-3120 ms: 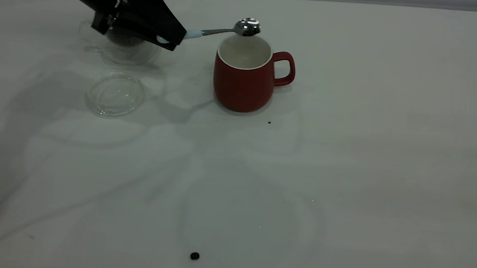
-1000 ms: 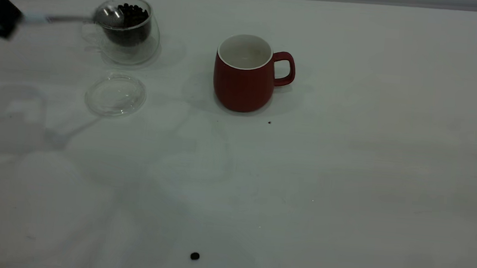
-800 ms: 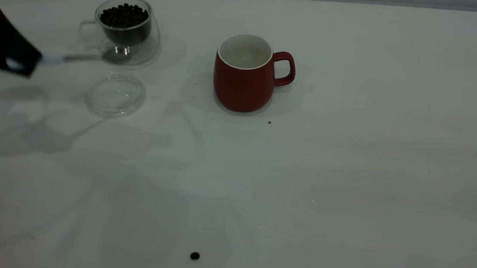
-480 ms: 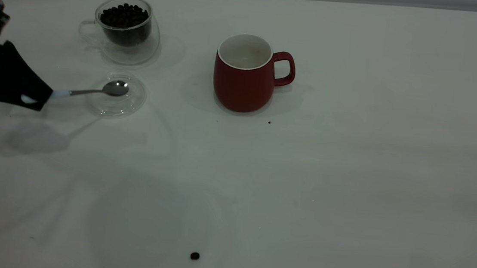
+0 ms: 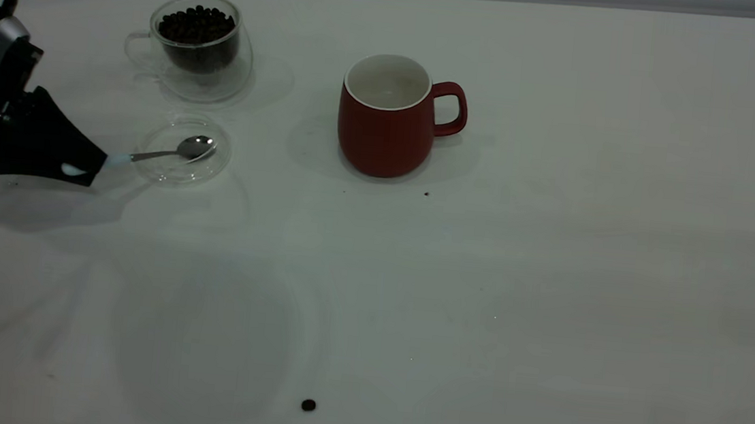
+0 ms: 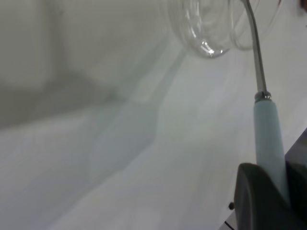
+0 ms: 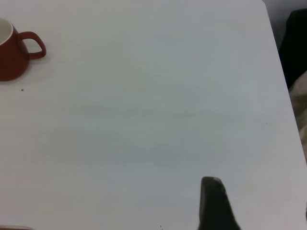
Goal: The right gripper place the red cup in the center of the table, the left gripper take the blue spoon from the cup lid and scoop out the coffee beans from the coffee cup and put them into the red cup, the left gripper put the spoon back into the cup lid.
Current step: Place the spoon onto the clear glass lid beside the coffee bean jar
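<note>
My left gripper (image 5: 100, 166) is low over the table (image 5: 548, 288) at the far left, shut on the pale blue handle of the blue spoon (image 5: 171, 153). The steel bowl of the spoon lies inside the rim of the clear cup lid (image 5: 218, 160); I cannot tell if it touches the glass. In the left wrist view the handle (image 6: 267, 143) runs out of my left gripper (image 6: 280, 191) toward the lid (image 6: 211, 33). The coffee cup (image 5: 225, 79) with coffee beans (image 5: 196, 22) stands behind the lid. The red cup (image 5: 385, 127) stands upright mid-table, handle to the right. My right gripper (image 7: 261, 206) is open and empty, far from the red cup (image 7: 12, 55).
A stray bean (image 5: 308, 405) lies near the table's front edge. A dark speck (image 5: 426, 193) lies just in front of the red cup. The table's right edge (image 7: 283, 72) shows in the right wrist view, with dark things beyond it.
My left gripper carried the spoon from above the red cup, past the coffee cup, and down to the lid. In the last half second it sank lower and the spoon's bowl moved slightly right.
</note>
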Controlling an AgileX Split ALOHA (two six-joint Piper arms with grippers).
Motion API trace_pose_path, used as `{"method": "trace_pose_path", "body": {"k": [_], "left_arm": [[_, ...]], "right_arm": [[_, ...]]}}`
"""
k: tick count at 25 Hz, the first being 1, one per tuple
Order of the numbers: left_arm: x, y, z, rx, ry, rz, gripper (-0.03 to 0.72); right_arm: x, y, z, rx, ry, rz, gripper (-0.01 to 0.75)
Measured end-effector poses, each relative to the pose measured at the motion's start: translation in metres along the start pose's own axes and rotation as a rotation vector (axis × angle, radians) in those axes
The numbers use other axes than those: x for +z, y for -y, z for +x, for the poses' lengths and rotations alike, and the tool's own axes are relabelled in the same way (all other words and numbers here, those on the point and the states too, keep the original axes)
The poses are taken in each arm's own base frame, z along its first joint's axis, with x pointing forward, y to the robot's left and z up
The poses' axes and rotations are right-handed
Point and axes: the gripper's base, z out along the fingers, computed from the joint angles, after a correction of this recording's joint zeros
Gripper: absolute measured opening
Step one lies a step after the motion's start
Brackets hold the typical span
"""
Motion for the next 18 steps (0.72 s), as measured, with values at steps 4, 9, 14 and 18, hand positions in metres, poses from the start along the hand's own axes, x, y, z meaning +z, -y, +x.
{"method": "trace_pose_path", "body": {"k": [4, 9, 14, 18], "left_arm": [[0.0033, -0.0035, -0.0075, -0.006, 0.014, 0.032, 0.124], [0.0059, -0.0059, -0.0091, -0.012, 0.017, 0.046, 0.124], [0.0074, -0.0073, -0.0086, -0.007, 0.013, 0.049, 0.124], [0.0074, -0.0075, -0.0087, 0.002, 0.013, 0.048, 0.124]], "right_arm": [[0.0, 0.0, 0.0, 0.0, 0.0, 0.0, 0.478], [0.0, 0.0, 0.0, 0.0, 0.0, 0.0, 0.478], [0.0, 0.0, 0.0, 0.0, 0.0, 0.0, 0.478], [0.0, 0.0, 0.0, 0.0, 0.0, 0.0, 0.478]]}}
